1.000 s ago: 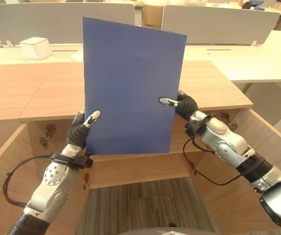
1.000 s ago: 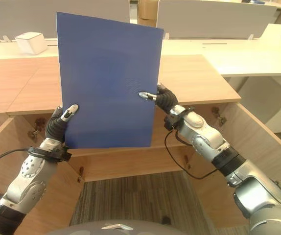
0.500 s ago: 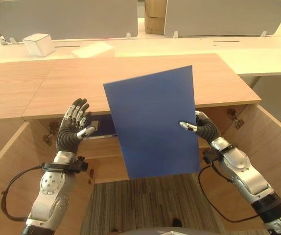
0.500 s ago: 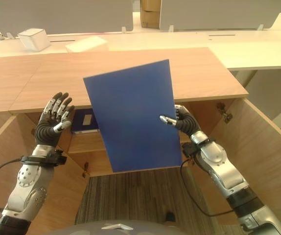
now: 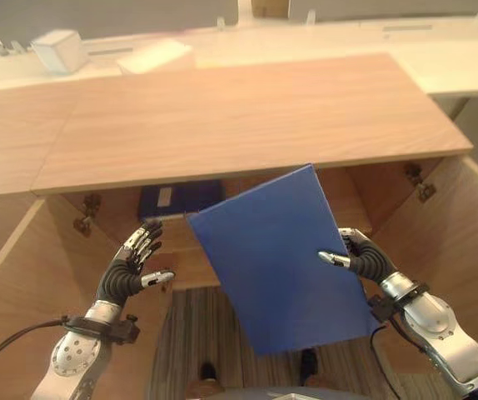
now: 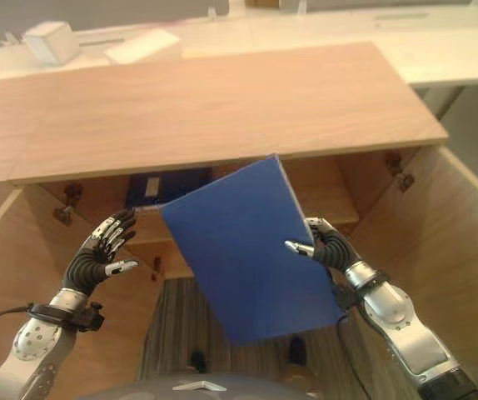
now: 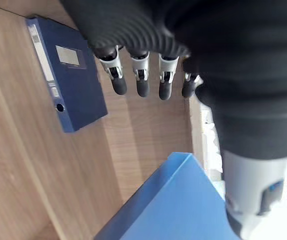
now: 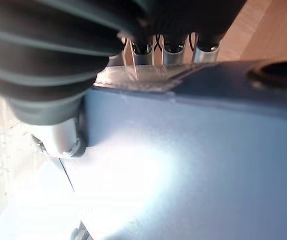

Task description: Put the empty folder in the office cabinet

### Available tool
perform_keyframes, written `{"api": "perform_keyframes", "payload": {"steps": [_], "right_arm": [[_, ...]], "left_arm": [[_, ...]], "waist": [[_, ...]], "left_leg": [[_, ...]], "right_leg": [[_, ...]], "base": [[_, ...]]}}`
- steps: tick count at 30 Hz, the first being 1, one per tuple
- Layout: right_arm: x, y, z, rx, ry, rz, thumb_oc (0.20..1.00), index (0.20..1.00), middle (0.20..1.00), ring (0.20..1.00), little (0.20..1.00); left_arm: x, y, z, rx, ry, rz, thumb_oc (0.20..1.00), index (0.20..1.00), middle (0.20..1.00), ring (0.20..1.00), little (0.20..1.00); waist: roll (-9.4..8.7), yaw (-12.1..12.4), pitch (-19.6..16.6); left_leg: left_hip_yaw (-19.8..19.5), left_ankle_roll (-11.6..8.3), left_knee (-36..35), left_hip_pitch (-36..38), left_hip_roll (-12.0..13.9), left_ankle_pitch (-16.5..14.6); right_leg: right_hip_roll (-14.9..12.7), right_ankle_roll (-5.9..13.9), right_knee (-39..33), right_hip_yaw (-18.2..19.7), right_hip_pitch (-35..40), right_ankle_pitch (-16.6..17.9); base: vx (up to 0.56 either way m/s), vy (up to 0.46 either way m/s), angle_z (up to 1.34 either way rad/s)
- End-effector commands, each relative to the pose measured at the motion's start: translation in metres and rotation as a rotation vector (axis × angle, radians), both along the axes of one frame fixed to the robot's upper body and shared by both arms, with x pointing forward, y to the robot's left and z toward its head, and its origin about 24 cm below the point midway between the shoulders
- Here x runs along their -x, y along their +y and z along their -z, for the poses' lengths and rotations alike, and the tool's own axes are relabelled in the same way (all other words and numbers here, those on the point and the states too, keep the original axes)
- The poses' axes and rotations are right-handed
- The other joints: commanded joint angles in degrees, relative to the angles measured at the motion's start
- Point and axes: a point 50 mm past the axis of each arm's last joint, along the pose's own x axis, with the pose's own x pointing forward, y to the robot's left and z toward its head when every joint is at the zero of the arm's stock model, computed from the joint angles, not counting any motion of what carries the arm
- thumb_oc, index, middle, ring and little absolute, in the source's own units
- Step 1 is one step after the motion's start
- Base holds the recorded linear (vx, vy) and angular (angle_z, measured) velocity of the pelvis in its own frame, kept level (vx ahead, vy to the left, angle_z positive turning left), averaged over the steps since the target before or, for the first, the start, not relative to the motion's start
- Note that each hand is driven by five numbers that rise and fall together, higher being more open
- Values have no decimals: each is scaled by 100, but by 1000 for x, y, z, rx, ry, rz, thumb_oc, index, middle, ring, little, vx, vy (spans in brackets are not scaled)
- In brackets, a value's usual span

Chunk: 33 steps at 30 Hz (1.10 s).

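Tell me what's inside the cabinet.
A dark blue binder lies flat on the cabinet's shelf. The blue folder, held by the right hand, covers the shelf's middle part; the left hand is open.

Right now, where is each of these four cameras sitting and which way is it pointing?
Left eye view: on the head, looking down at the open cabinet; both arms show, right hand gripping the blue folder, left hand open.
Right eye view: the head's other eye, same scene, set slightly to one side.
Left wrist view: on the left wrist, facing the shelf and a binder lying on it; its dark cover and fingers show.
Right wrist view: on the right wrist, close against the folder.
All four views share the folder.
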Motion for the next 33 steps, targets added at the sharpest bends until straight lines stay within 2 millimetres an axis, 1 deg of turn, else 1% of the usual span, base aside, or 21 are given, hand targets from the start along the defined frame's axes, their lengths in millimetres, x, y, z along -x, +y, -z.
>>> {"api": "perform_keyframes", "payload": {"steps": [1, 2, 4, 6, 7, 8, 10, 11, 14, 18, 21, 22, 23, 24, 25, 27, 28, 29, 31, 32, 33], "right_arm": [[-9, 9, -35, -9, -225, -61, 200, 200, 200, 200, 200], [-9, 9, -35, -9, -225, -61, 200, 200, 200, 200, 200], [-10, 7, -28, 28, -210, -43, 200, 200, 200, 200, 200], [-14, 5, -15, 71, -175, -21, 200, 200, 200, 200, 200], [-15, 4, -10, 93, -169, -11, 200, 200, 200, 200, 200], [-18, 2, 0, 133, -142, 4, 200, 200, 200, 200, 200], [-22, 0, 8, 168, -124, 19, 200, 200, 200, 200, 200], [-22, 0, 8, 168, -124, 19, 200, 200, 200, 200, 200], [-32, -7, 16, 228, -123, 63, 200, 200, 200, 200, 200], [-42, -12, 17, 259, -140, 111, 200, 200, 200, 200, 200], [-64, -15, 12, 255, -188, 205, 200, 200, 200, 200, 200], [-65, -15, 11, 255, -191, 205, 200, 200, 200, 200, 200], [-76, -16, 6, 238, -213, 257, 200, 200, 200, 200, 200], [-83, -17, 1, 220, -227, 288, 200, 200, 200, 200, 200], [-83, -17, 1, 220, -227, 288, 200, 200, 200, 200, 200], [-101, -18, -14, 176, -270, 355, 200, 200, 200, 200, 200], [-106, -18, -18, 160, -278, 374, 200, 200, 200, 200, 200], [-106, -18, -18, 160, -278, 374, 200, 200, 200, 200, 200], [-117, -18, -27, 125, -298, 415, 200, 200, 200, 200, 200], [-126, -17, -37, 77, -315, 447, 200, 200, 200, 200, 200], [-130, -17, -42, 51, -322, 460, 200, 200, 200, 200, 200]], "left_arm": [[-9, 9, -12, -124, -88, 35, 1000, 1000, 1000, 1000, 1000], [-9, 9, -12, -124, -88, 35, 1000, 1000, 1000, 1000, 1000], [-8, 11, -6, -151, -64, 32, 1000, 1000, 1000, 1000, 1000], [-9, 12, 1, -180, -40, 37, 1000, 1000, 1000, 1000, 1000], [-9, 11, 3, -186, -36, 40, 1000, 1000, 1000, 1000, 1000], [-10, 11, 9, -216, -13, 46, 1000, 1000, 1000, 1000, 1000], [-10, 11, 13, -247, -4, 56, 1000, 1000, 1000, 1000, 1000], [-10, 11, 13, -247, -4, 56, 1000, 1000, 1000, 1000, 1000], [-9, 15, 21, -324, 28, 81, 1000, 1000, 1000, 1000, 1000], [-7, 19, 26, -358, 50, 84, 1000, 1000, 1000, 1000, 1000], [-7, 24, 44, -397, 102, 45, 1000, 1000, 1000, 1000, 1000], [-7, 23, 44, -398, 99, 44, 1000, 1000, 1000, 1000, 1000], [-8, 26, 50, -409, 123, 31, 1000, 1000, 1000, 1000, 1000], [-8, 25, 51, -416, 126, 37, 1000, 1000, 1000, 1000, 1000], [-8, 25, 51, -416, 126, 37, 1000, 1000, 1000, 1000, 1000], [-7, 28, 54, -421, 145, 40, 1000, 1000, 1000, 1000, 1000], [-7, 29, 58, -419, 164, 33, 1000, 1000, 1000, 1000, 1000], [-7, 29, 58, -419, 164, 33, 1000, 1000, 1000, 1000, 1000], [-3, 32, 66, -422, 208, 22, 1000, 1000, 1000, 1000, 1000], [3, 33, 79, -415, 265, 3, 1000, 1000, 1000, 1000, 1000], [6, 36, 88, -403, 311, -38, 1000, 1000, 1000, 1000, 1000]], "waist": [[-300, 15, 132], [-300, 15, 132], [-281, 28, 300], [-259, 56, 524], [-256, 67, 568], [-235, 94, 707], [-203, 114, 809], [-203, 114, 809], [-134, 185, 1036], [-62, 230, 1156], [-7, 330, 1265], [-8, 325, 1278], [34, 387, 1332], [52, 424, 1362], [52, 424, 1362], [104, 534, 1414], [116, 566, 1426], [116, 566, 1426], [122, 639, 1412], [95, 691, 1404], [74, 715, 1401]], "left_leg": [[-313, -46, -45, -259, 260, -135], [-313, -46, -45, -259, 260, -135], [-350, -47, -25, -467, 247, -63], [-400, -46, 7, -730, 243, 29], [-426, -40, 13, -822, 234, 57], [-458, -37, 33, -1029, 216, 130], [-489, -39, 41, -1210, 202, 183], [-489, -39, 41, -1210, 202, 183], [-579, -40, 135, -1616, 187, 254], [-668, -32, 268, -1901, 147, 266], [-734, -17, 328, -2075, 88, 265], [-737, -16, 335, -2080, 86, 263], [-758, -3, 365, -2134, 52, 262], [-784, 4, 390, -2164, 28, 253], [-784, 4, 390, -2164, 28, 253], [-832, 19, 474, -2281, -36, 227], [-841, 21, 520, -2329, -42, 211], [-841, 21, 520, -2329, -42, 211], [-845, 26, 586, -2390, -58, 192], [-853, 44, 671, -2441, -71, 138], [-859, 54, 748, -2493, -88, 104]], "right_leg": [[-681, 553, 128, -156, -121, 32], [-681, 553, 128, -156, -121, 32], [-689, 564, 165, -154, -317, 75], [-714, 575, 217, -164, -555, 128], [-724, 574, 225, -172, -622, 141], [-754, 575, 247, -190, -794, 187], [-800, 580, 262, -192, -965, 236], [-800, 580, 262, -192, -965, 236], [-906, 580, 325, -208, -1275, 272], [-965, 575, 389, -250, -1452, 285], [-1027, 586, 389, -313, -1530, 326], [-1029, 587, 386, -316, -1528, 329], [-1052, 584, 393, -327, -1535, 341], [-1064, 585, 393, -325, -1540, 351], [-1064, 585, 393, -325, -1540, 351], [-1081, 585, 404, -336, -1578, 364], [-1082, 581, 405, -344, -1613, 370], [-1082, 581, 405, -344, -1613, 370], [-1078, 580, 391, -357, -1624, 373], [-1058, 569, 386, -343, -1640, 375], [-1053, 561, 381, -330, -1651, 377]], "base": [[-148, -8, 1], [-121, -4, 1], [-143, -4, 4], [-181, -7, 6], [-188, 0, 10], [-148, 8, 14], [-92, 13, 11], [-62, 4, 11], [-103, 4, 9], [-59, 5, 10], [-32, 7, 11], [-7, 18, 8], [1, 18, 7], [0, 0, 0], [4, 2, 3], [3, 3, 2], [2, 3, 4], [0, 0, 0], [15, 19, 7], [13, 31, 6], [10, 35, 2]]}}
